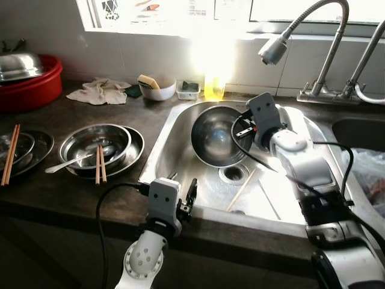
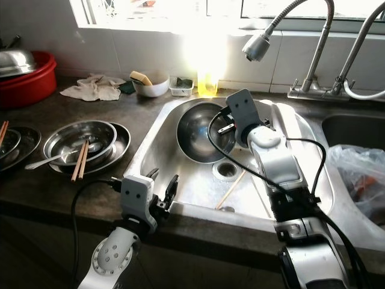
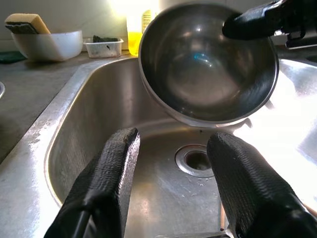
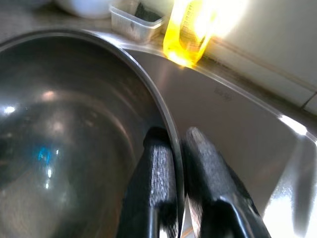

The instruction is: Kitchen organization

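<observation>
Sunlit steel sink (image 1: 180,123) holds a tilted metal bowl (image 1: 215,137) at frame centre — right gripper (image 4: 176,148) pinches its rim; head views show left gripper (image 3: 173,163), fingers spread, at the sink's near edge.

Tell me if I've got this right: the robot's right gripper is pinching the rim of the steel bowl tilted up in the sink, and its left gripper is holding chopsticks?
Not quite. The right gripper does pinch the steel bowl rim, but the left gripper holds nothing; the left wrist view shows its fingers open above the sink.
</observation>
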`<state>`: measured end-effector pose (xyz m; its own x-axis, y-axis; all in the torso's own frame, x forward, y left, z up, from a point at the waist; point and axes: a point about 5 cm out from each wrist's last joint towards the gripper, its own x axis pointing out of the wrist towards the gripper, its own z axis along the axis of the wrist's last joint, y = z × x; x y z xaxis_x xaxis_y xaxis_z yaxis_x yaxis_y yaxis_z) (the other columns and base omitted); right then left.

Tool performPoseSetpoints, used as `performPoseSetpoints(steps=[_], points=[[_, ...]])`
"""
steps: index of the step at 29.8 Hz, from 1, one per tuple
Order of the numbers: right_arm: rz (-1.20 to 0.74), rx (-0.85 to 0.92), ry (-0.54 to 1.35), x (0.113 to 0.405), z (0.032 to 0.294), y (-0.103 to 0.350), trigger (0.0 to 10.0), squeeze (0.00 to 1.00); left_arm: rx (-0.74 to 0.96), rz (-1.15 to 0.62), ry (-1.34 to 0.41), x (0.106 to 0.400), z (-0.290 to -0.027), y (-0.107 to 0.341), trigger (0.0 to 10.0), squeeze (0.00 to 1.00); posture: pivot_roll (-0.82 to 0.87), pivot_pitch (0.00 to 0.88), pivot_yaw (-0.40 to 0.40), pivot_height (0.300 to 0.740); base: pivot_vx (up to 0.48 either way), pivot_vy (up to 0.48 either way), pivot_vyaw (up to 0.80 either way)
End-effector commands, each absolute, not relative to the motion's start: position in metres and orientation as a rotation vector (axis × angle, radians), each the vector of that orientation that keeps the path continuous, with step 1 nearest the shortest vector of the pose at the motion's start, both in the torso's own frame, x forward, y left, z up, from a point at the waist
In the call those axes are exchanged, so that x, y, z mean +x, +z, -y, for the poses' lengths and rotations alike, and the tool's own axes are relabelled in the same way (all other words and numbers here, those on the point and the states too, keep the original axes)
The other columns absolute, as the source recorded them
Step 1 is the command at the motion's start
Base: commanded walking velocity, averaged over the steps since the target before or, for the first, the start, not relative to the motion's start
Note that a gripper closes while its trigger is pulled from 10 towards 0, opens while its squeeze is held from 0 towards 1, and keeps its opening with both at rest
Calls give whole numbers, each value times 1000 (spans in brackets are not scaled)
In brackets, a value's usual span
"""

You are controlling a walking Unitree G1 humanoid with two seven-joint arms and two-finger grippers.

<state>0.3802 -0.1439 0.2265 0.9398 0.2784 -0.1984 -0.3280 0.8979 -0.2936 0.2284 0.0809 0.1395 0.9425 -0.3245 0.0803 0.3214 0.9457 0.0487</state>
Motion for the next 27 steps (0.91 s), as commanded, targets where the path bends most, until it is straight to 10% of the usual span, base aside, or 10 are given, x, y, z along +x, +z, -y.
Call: performPoseSetpoints(steps=[1, 17, 19, 20, 27], points=[[-165, -329, 345, 383, 140, 229, 10000, 0, 38, 79, -333, 226, -80, 140, 10000, 0, 77, 84, -37, 740, 0, 0, 0], [-333, -225, 547, 394, 97, 190, 10000, 0, 32, 64, -311, 213, -82, 144, 10000, 0, 121, 151, -62, 740, 0, 0, 0], [-340, -227, 563, 394, 94, 187, 10000, 141, 31, 61, -305, 212, -83, 144, 10000, 0, 121, 152, -64, 740, 0, 0, 0], [-339, -221, 566, 394, 94, 187, 10000, 1000, 32, 60, -305, 212, -83, 144, 10000, 0, 121, 152, -65, 740, 0, 0, 0], [-307, -188, 569, 393, 95, 188, 10000, 1000, 33, 55, -304, 213, -83, 144, 10000, 0, 120, 141, -64, 740, 0, 0, 0]])
